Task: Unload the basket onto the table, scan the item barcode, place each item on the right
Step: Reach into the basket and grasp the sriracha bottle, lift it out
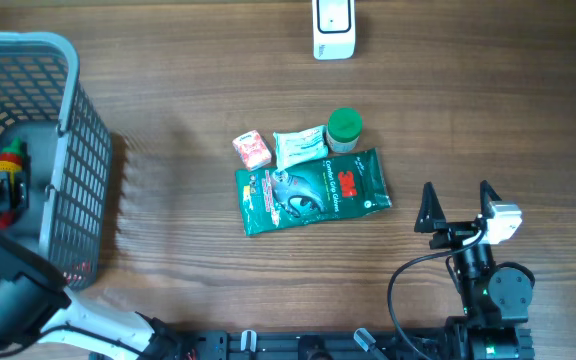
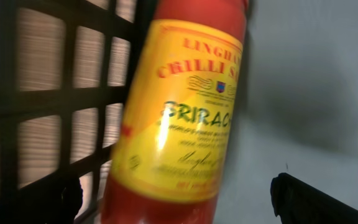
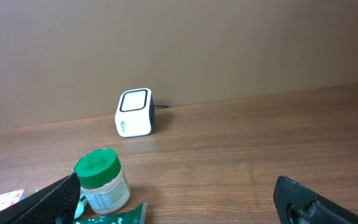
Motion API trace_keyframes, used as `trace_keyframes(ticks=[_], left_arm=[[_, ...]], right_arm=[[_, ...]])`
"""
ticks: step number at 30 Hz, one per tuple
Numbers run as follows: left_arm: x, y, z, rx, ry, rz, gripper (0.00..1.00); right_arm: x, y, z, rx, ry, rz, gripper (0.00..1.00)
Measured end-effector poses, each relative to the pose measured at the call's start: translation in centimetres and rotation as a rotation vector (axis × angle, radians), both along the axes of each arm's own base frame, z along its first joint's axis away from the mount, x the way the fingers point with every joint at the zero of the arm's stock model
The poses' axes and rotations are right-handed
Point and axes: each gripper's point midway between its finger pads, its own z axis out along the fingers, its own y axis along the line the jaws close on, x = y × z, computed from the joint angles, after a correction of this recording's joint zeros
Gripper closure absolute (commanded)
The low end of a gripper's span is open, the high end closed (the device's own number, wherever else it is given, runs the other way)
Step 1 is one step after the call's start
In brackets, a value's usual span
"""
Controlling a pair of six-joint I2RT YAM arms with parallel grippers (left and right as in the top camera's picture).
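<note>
right pincer [image 1: 456, 188]: black | right arm [image 1: 495, 291]: black, white block | cable [image 1: 392, 285]: black loop

Green glove pack [image 1: 313, 192] on the wooden table [image 1: 198, 80]; green-lidded jar [image 1: 344, 128], white packet [image 1: 299, 147] and pink packet [image 1: 252, 149] just beside it

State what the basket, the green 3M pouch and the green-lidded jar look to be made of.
Basket: grey moulded plastic, matte, judging by its uniform lattice walls. Green 3M pouch: glossy plastic film, with printed graphics and a slight sheen. Green-lidded jar: probably plastic, a white labelled body under a ribbed green cap; glass cannot be excluded.
</note>
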Motion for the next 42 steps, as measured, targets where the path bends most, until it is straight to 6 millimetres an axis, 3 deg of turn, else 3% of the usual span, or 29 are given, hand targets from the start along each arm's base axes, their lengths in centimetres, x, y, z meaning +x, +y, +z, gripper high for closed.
trace_keyframes(ticks=[6,9,12,21,24,28,32,37,42], left_arm=[[0.0,-0.4,-3.5,-0.066,0.041,-0.008,0.0],[0.4,-0.5,-3.5,-0.075,0.019,-0.016,0.14],[0.8,-0.4,-3.6,-0.076,0.002,-0.023,0.43],[2.2,0.3,-3.1,-0.039,-0.052,-0.003,0.46],[3.9,-0.8,-1.9,-0.018,-0.08,-0.032,0.43],[6.9,-3.7,3.5,0.065,-0.166,-0.113,0.44],[8.8,-7.1,11.6,0.161,-0.326,-0.164,0.44],[6.9,-8.8,20.2,0.253,-0.506,-0.12,0.44],[4.4,-13.4,28.8,0.263,-0.762,-0.156,0.45]], right_arm=[[0.0,0.0,0.0,0.0,0.0,0.0,0.0],[0.0,0.0,0.0,0.0,0.0,0.0,0.0],[0.0,0.0,0.0,0.0,0.0,0.0,0.0],[0.0,0.0,0.0,0.0,0.0,0.0,0.0],[0.0,0.0,0.0,0.0,0.0,0.0,0.0],[0.0,0.0,0.0,0.0,0.0,0.0,0.0],[0.0,0.0,0.0,0.0,0.0,0.0,0.0],[0.0,0.0,0.0,0.0,0.0,0.0,0.0],[0.0,0.0,0.0,0.0,0.0,0.0,0.0]])
